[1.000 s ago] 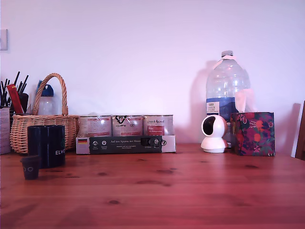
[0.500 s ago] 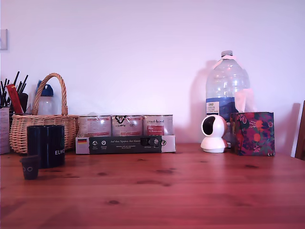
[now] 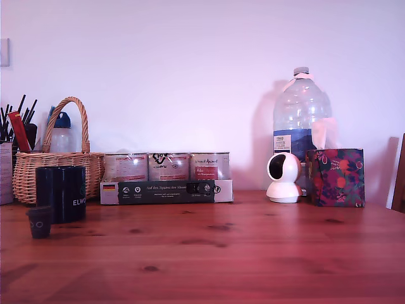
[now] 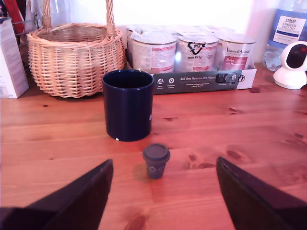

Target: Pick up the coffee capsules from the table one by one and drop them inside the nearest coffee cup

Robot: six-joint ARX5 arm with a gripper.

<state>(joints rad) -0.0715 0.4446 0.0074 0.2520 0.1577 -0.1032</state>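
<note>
Coffee capsule (image 3: 40,221) stands upright on the table (image 3: 253,253) just in front of the "ELW" coffee cup (image 3: 61,194) at the exterior view's left. In the wrist view, the gripper (image 4: 163,191) is spread wide, empty, capsule (image 4: 156,160) between; the bottle (image 4: 291,24) reads "TESCO".

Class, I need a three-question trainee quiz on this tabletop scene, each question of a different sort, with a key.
1. True or false: the coffee capsule already lies inside the navy mug.
2. What stands directly behind the mug in the wrist view? A) wicker basket B) tissue box C) water bottle
3. Fill in: the end effector is ____, with the capsule standing between its fingers' line of approach.

Key: 1 false, it stands on the wooden table in front of the mug; 2 A; 3 open.
</note>
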